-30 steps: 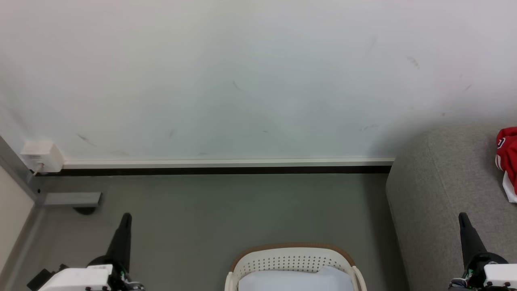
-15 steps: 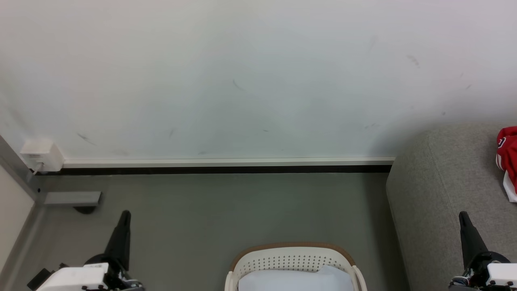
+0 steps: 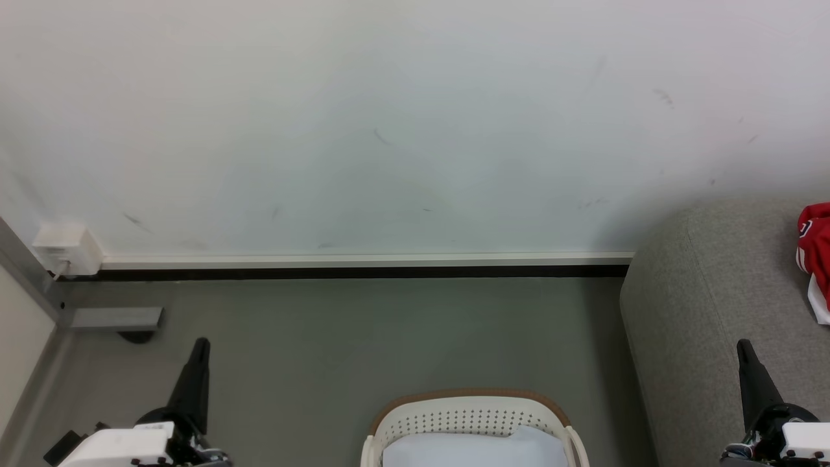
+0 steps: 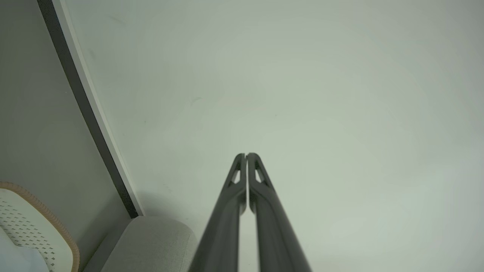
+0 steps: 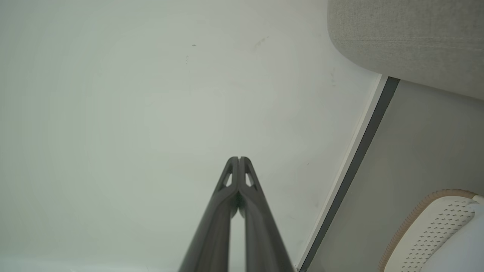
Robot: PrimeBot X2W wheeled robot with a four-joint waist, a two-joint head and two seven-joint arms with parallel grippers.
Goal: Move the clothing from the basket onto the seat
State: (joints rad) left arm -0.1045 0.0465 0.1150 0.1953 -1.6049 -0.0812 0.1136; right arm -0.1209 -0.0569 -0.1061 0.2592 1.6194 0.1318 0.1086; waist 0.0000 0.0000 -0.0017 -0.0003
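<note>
**A:** Start at the left. What is there?

**B:** A small white box [image 3: 65,250] sits on the wall [image 3: 389,130] just above the skirting [image 3: 363,261], at the floor's far left corner. A grey metal plate [image 3: 117,318] lies on the floor [image 3: 363,331] just in front of it.

**A:** And the left jaws?

**B:** They show against the near left part of the floor and hold nothing. In the left wrist view their two dark fingers [image 4: 227,226] are pressed together tip to tip and point at the wall.

**A:** Next, the basket?

**B:** The basket [image 3: 467,397] stands on the floor in the middle, well apart from the skirting and near the seat's left side. The head view's bottom edge cuts it off. A pale thing [image 3: 473,449], smooth and bluish white, lies inside. I cannot tell what it is.

**A:** Where is the clothing?

**B:** The clothing [image 3: 816,250] lies bunched on top of the seat [image 3: 707,305], well apart from the seat's rounded left corner. It is red with white stripes and a white panel, and the view's right edge cuts it off.

**A:** And the right jaws?

**B:** They show against the near part of the seat, well apart from the clothing. They too are pressed together and empty. In the right wrist view the fingers [image 5: 219,226] meet at the tips and point at the wall.
</note>
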